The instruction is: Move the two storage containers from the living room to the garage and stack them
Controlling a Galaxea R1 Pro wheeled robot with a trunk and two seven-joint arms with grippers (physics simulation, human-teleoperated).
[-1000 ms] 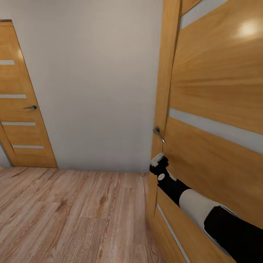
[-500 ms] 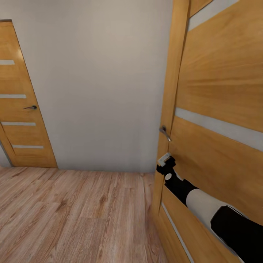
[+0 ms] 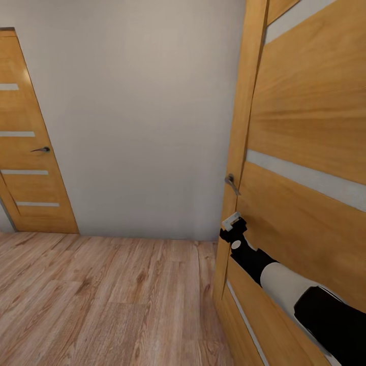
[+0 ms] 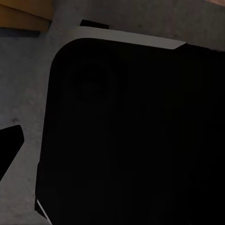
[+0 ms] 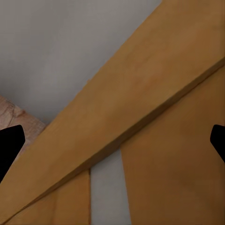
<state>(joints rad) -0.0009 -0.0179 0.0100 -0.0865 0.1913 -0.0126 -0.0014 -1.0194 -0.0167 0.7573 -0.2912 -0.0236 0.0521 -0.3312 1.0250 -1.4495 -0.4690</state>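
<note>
doors: 2 [image 3: 30, 147] [image 3: 305, 152] (each light wood) | door handles: 2 [image 3: 40, 149] [image 3: 232, 183]

Near door [image 3: 305, 152]: standing directly ahead of the right gripper [image 3: 230, 221], its face lying against the right arm [image 3: 284, 290].
Door handle [image 3: 232, 184]: sitting just above the right gripper.
Wall [image 3: 142, 117]: running to the gripper's left, behind the door's edge.
Far door [image 3: 25, 152]: standing well apart to the left, against that wall.
Plank floor [image 3: 101, 300]: lying below and left of the gripper.
</note>
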